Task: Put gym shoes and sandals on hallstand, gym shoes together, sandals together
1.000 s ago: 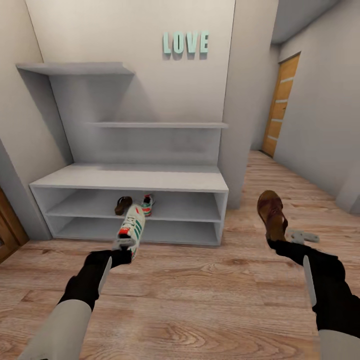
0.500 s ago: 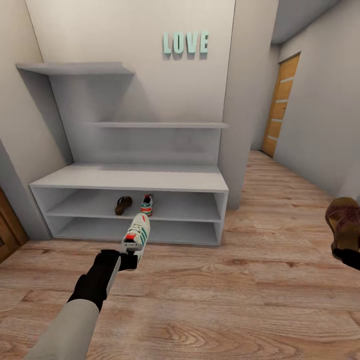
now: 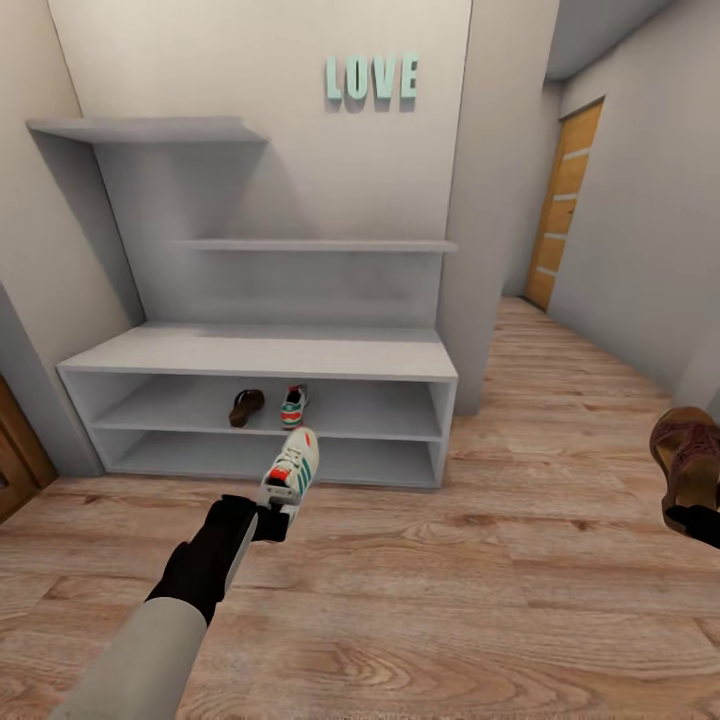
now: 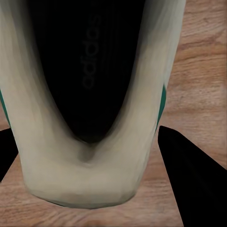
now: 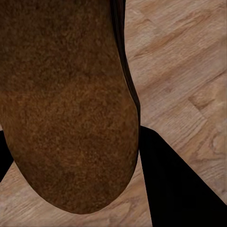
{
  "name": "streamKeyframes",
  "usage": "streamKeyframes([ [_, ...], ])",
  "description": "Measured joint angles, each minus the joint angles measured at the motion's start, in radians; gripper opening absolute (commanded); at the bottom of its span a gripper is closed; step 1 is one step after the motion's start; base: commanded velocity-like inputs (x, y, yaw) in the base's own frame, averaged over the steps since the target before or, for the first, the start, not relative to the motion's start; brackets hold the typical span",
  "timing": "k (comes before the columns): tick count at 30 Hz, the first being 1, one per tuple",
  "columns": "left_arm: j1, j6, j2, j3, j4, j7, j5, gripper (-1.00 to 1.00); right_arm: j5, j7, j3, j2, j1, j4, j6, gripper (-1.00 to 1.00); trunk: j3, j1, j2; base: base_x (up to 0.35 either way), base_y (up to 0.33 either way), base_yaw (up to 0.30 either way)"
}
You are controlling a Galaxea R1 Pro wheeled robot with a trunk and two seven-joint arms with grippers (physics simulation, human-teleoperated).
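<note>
- Up front, the left gripper (image 3: pixel 272 521) clamps a gym shoe (image 3: pixel 291 467) by its heel, held above the corridor floor (image 3: pixel 420 590) just before the hallstand (image 3: pixel 250 352)
- Its upper cubby holds a second gym shoe (image 3: pixel 293 406) beside a sandal (image 3: pixel 246 406)
- Right gripper (image 3: pixel 700 520) grips another sandal (image 3: pixel 690 452) at the view's right edge

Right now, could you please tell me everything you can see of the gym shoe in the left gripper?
The gym shoe is a white lace-up sneaker with dark green side stripes and a red tongue label. The left gripper grips it at the heel end, toe pointing up and away toward the hallstand, clear of the corridor floor. In the left wrist view the gym shoe shows a cream heel collar and a dark insole with faint lettering, a black finger on either side. It touches nothing else.
</note>
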Motion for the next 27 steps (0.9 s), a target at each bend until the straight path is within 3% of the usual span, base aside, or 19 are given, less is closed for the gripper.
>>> streamKeyframes([
  [7,0.000,-0.009,0.000,0.000,0.000,-0.005,0.001,-1.00,0.001,-0.001,0.001,0.000,0.000,-0.001,0.000,-1.00,-0.033,0.003,-0.002,0.000,0.000,0.000],
  [13,0.000,-0.076,0.000,0.001,0.005,-0.006,0.007,-1.00,0.002,-0.001,0.001,0.000,0.000,-0.003,0.000,-1.00,-0.065,0.006,-0.003,0.000,0.000,0.000],
  [22,0.000,-0.187,0.001,0.004,0.027,-0.007,0.117,-1.00,0.002,-0.002,0.001,0.001,0.000,-0.001,0.000,-1.00,-0.114,0.010,-0.005,0.000,0.000,0.000],
  [27,0.000,-0.210,0.002,0.006,0.046,-0.005,0.134,-1.00,-0.003,0.000,0.000,0.002,0.000,-0.001,0.000,-1.00,-0.140,0.012,-0.006,0.000,0.000,0.000],
])
